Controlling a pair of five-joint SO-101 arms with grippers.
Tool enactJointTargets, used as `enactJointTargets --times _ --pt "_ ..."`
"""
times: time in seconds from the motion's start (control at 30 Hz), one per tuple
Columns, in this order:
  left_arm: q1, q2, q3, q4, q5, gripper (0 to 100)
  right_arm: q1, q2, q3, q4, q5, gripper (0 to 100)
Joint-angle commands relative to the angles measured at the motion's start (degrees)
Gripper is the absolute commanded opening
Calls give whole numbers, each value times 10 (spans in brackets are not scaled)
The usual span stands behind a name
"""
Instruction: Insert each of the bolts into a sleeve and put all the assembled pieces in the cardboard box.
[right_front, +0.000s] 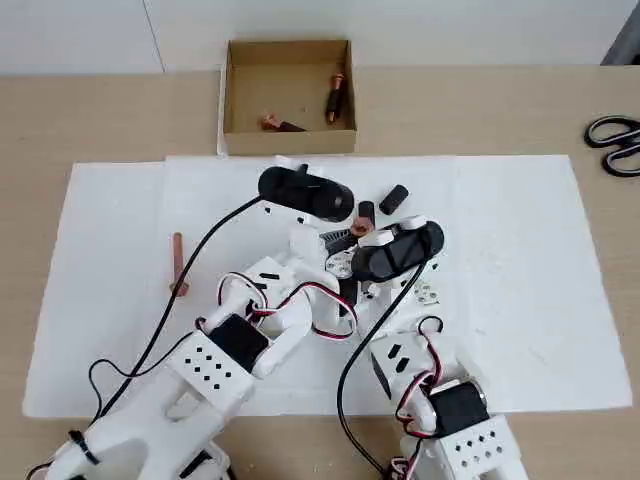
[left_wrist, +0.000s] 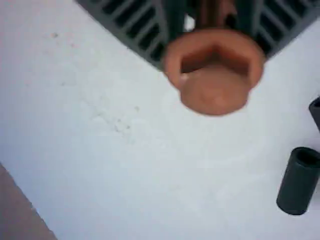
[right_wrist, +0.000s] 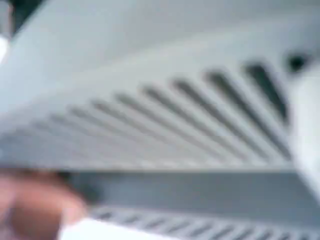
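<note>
High view: the cardboard box (right_front: 232, 100) sits at the far edge of the white sheet (right_front: 520, 300), with two assembled pieces (right_front: 335, 97) inside. A loose bolt (right_front: 178, 265) lies on the left of the sheet. Two black sleeves (right_front: 393, 198) lie just beyond where both arms meet.

Left wrist view: the left gripper (left_wrist: 212, 17) pinches a copper bolt (left_wrist: 215, 75) by its shaft, with two sleeves lying nearby.

Right wrist view: a ribbed grey surface is blurred and close. I cannot tell whether the right gripper (right_wrist: 180, 150) is spread or pressed together.
</note>
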Motion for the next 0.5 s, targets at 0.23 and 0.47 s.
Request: enactJointTargets --times 0.23,0.47 --pt "5 -72 -2 29 -5 232 -1 -11 -6 -7 -6 4" --pt "-16 -99 -5 74 -6 286 -1 -11 -6 -7 -6 4"
